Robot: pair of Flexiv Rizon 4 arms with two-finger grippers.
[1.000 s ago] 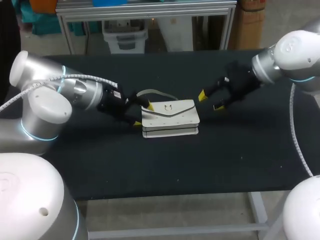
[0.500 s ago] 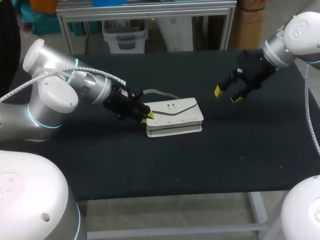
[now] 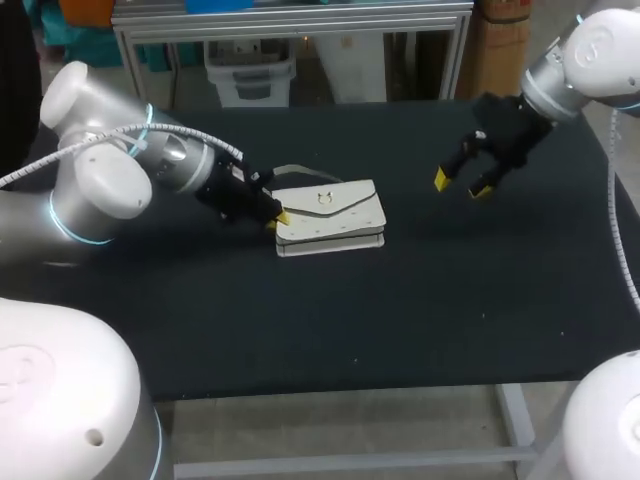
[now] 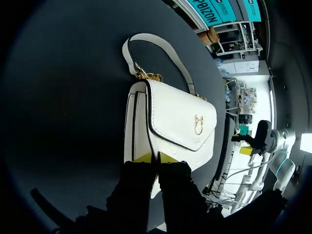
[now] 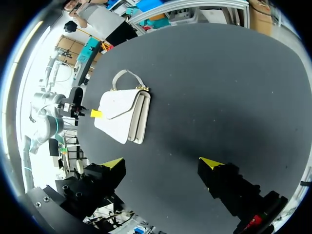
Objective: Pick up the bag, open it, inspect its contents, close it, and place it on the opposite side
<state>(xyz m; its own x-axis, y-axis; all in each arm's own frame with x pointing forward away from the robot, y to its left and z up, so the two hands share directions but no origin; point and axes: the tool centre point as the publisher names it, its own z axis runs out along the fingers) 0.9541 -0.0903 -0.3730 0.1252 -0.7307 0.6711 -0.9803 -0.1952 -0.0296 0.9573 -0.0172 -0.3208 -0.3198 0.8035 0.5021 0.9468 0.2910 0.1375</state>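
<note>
Grip is on the left: the left gripper (image 3: 275,218) (image 4: 155,157) meets the end of the bag (image 3: 335,212) (image 4: 180,122) that faces the worktop's (image 3: 400,300) left edge, its jaws nearly together and pinching a thin edge there, probably to lift it. The bag lies flat just left of the worktop's middle, flap (image 4: 183,117) fastened. Near the far right corner the right gripper (image 3: 460,185) (image 5: 162,163) hangs well apart, jaws spread wide and empty, likely waiting to work the flap.
</note>
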